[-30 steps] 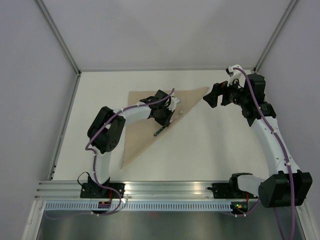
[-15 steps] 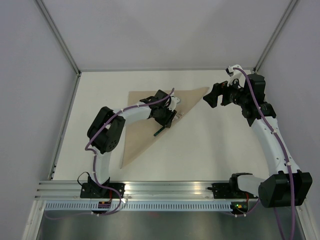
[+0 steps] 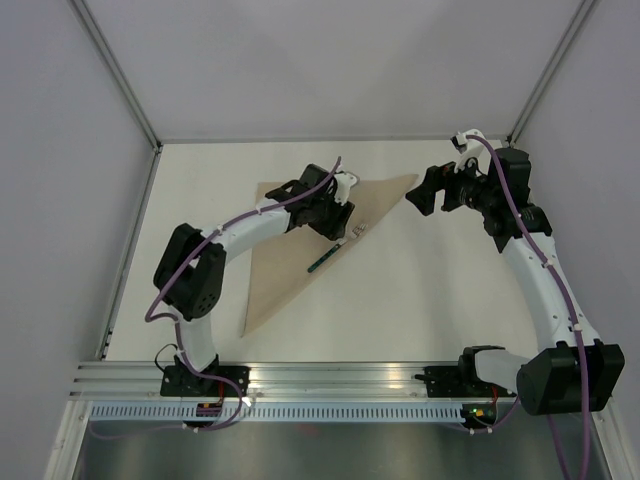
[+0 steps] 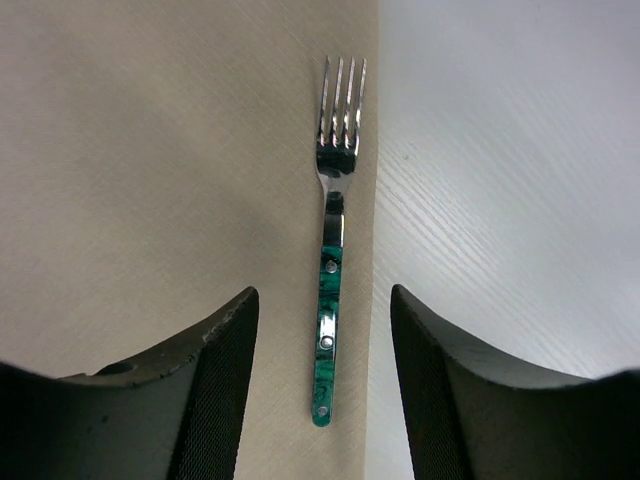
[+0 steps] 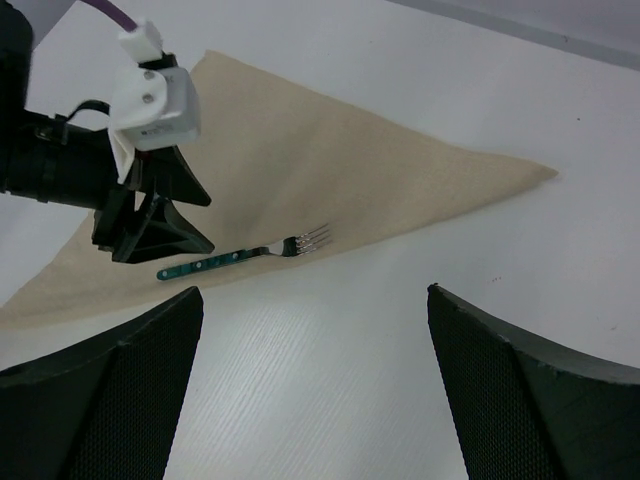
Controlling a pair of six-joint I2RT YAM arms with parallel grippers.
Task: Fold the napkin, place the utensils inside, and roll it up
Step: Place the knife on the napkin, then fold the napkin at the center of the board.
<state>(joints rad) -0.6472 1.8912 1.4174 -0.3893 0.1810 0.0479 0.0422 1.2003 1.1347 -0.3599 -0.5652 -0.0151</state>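
1. Bright, even, soft light all over, nothing dim.
2. Fork (image 4: 330,270) tines glint with small highlights.
3. Faint soft shadow on the napkin (image 4: 150,150) just left of the fork.

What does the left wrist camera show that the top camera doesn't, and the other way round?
Left wrist only: the fork's green marbled handle with rivets and four tines, just inside the napkin's edge. Top only: the right gripper open by the napkin's far corner, the whole triangle. Both: fork on napkin, left gripper open, not gripping it.
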